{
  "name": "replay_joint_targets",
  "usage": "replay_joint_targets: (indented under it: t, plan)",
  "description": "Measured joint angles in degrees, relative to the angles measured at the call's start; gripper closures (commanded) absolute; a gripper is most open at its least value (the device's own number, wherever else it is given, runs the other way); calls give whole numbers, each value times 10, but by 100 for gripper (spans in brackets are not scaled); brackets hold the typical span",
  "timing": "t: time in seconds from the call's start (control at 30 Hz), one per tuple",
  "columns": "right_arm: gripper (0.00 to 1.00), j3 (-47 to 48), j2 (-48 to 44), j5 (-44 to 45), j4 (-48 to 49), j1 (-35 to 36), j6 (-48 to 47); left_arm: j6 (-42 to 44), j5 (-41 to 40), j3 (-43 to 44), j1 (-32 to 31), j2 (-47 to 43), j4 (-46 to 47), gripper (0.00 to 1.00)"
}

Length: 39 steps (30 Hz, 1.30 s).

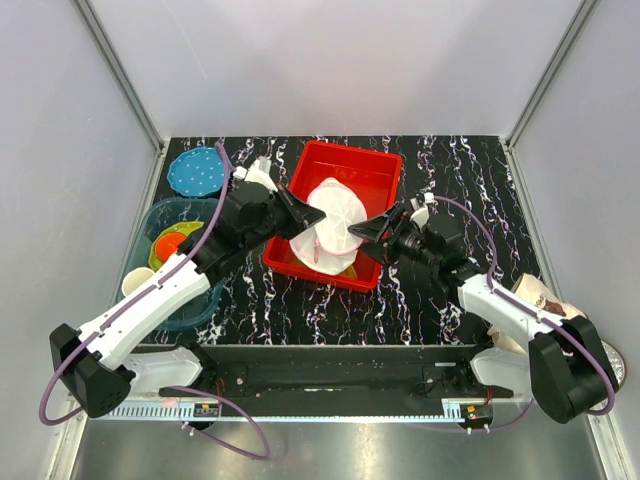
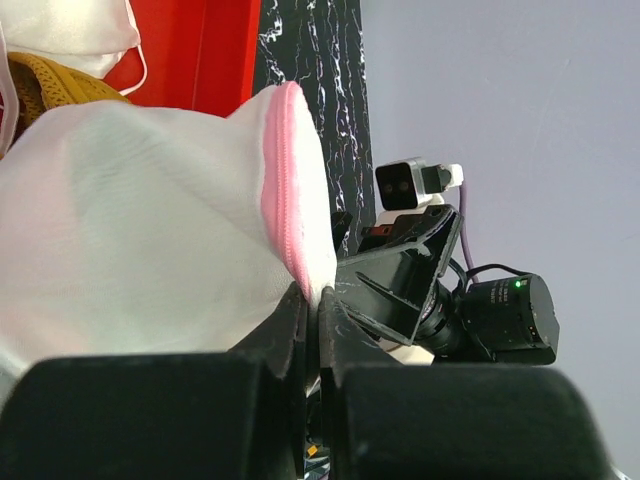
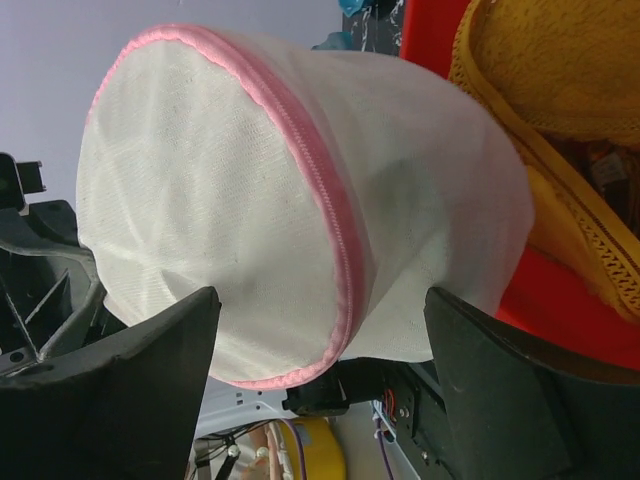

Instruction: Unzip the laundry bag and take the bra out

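The laundry bag (image 1: 335, 215), a round white mesh pouch with pink zipper edging, hangs lifted over the red bin (image 1: 380, 170). My left gripper (image 1: 316, 216) is shut on its pink-edged rim; in the left wrist view the laundry bag (image 2: 150, 220) bulges left of the pinching left gripper (image 2: 315, 300). My right gripper (image 1: 358, 237) stands open at the bag's right side. In the right wrist view the end of the laundry bag (image 3: 250, 190) and its zipper seam (image 3: 330, 210) sit between the spread right gripper (image 3: 320, 340), unpinched. The bra is hidden.
A mustard-yellow cloth (image 3: 560, 80) lies in the bin under the bag, with a smaller white pink-edged piece (image 2: 70, 30) beside it. At the left stand a teal tub (image 1: 160, 215) of toys and a blue dotted lid (image 1: 195, 172). More items (image 1: 540, 295) sit at the right.
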Motion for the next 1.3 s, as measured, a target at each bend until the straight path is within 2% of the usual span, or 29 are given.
replay_joint_targets:
  t: [0.07, 0.17, 0.2, 0.23, 0.27, 0.3, 0.4, 0.5, 0.53, 0.6, 0.63, 0.73, 0.93, 1.07, 1.3]
  plan:
    - [13, 0, 0, 0, 9, 7, 0, 0, -3, 0, 0, -5, 0, 100]
    - [28, 0, 0, 0, 21, 10, 2, 1, -5, 0, 0, -12, 0, 100]
    - [46, 0, 0, 0, 26, 10, 2, 0, -5, 0, 0, -12, 0, 100]
    - [57, 1, 0, 0, 32, 10, 3, 0, -5, 0, 0, -13, 0, 100]
    - [73, 3, 1, 0, 37, 10, 1, 0, -5, 0, 0, -13, 0, 100]
    - [98, 7, 2, 0, 39, 10, 5, 0, -5, -1, 0, -13, 0, 100]
    - [100, 28, 6, 5, 28, 10, 0, -2, -11, -7, 0, -18, 3, 100]
    - [100, 51, -1, 15, -11, 10, -20, 2, -25, -12, 0, -31, 1, 60]
    - [100, 55, -8, 17, -21, 10, -28, 5, -28, -12, 0, -36, -2, 25]
    - [100, 59, -25, 15, -32, 5, -40, 22, -35, -13, 0, -49, -10, 4]
    - [100, 59, -34, 8, -34, -1, -45, 25, -38, -13, 3, -56, -16, 1]
    - [100, 66, -44, -39, -35, -26, -55, 45, -30, -13, 21, -69, -32, 1]
    - [100, 94, -42, -171, -29, -71, -76, 76, 62, -13, 103, -59, -28, 1]
    - [100, 97, -44, -218, -21, -74, -84, 88, 130, -21, 109, -40, -19, 1]
    - [100, 97, -62, -241, -16, -78, -84, 78, 217, -82, 109, -28, 22, 1]
